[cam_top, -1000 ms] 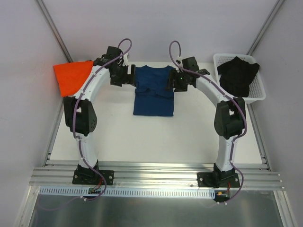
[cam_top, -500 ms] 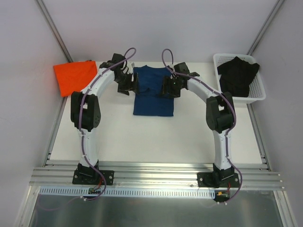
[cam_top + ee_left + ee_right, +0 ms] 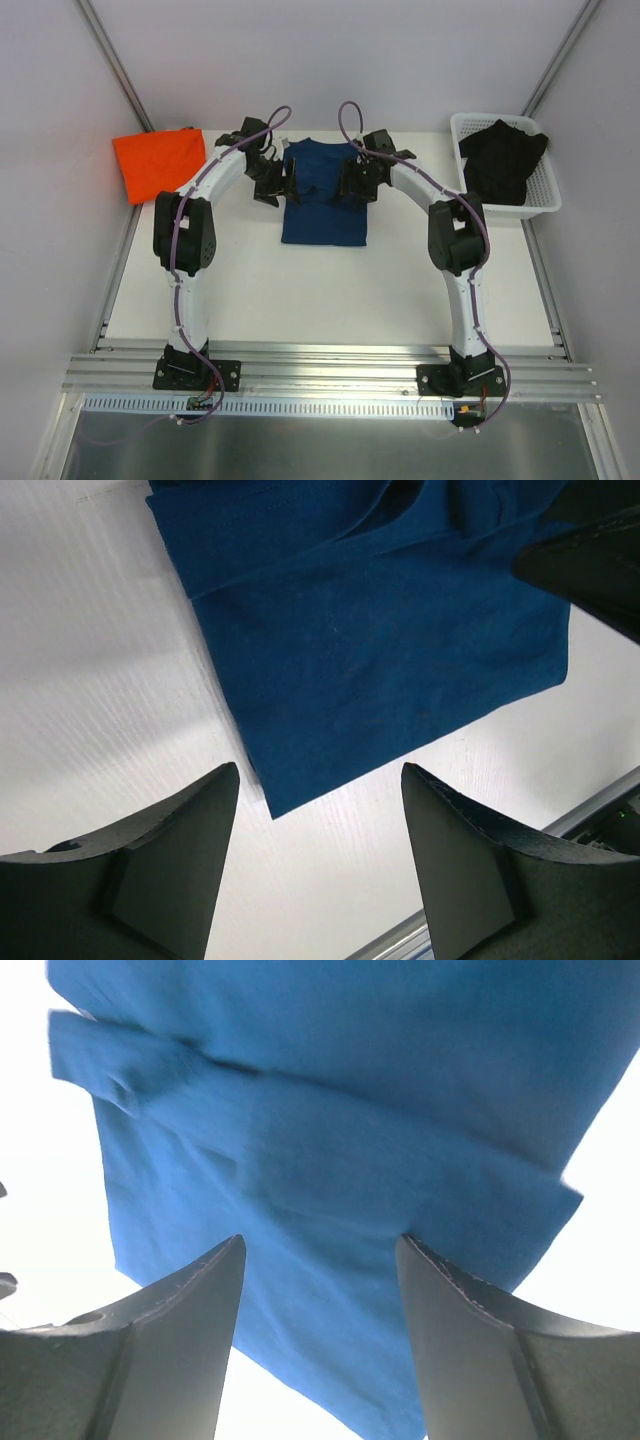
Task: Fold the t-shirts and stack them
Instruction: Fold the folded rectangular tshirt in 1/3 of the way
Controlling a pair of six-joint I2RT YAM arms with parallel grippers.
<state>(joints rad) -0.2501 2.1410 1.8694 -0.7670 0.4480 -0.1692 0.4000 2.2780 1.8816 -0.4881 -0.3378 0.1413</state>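
Note:
A navy blue t-shirt [image 3: 323, 205] lies flat at the back middle of the table, sleeves folded in so it forms a rectangle. My left gripper [image 3: 287, 182] hovers at its left edge, open; in the left wrist view [image 3: 318, 767] the shirt [image 3: 380, 630] and its lower corner show between the fingers, which hold nothing. My right gripper [image 3: 349, 182] hangs over the shirt's right edge, open; the right wrist view [image 3: 320, 1238] shows blue cloth [image 3: 330, 1090] beneath the spread fingers. A bright orange t-shirt [image 3: 158, 163] lies folded at the back left corner.
A white basket [image 3: 545, 195] at the back right holds a black garment [image 3: 503, 160]. The white table [image 3: 320, 290] stretches toward the metal rail [image 3: 330, 365] at the near edge. Walls stand on both sides.
Both arms have swung inward, bringing the grippers from beside the shirt's shoulders to its two side edges. The shirts have not moved.

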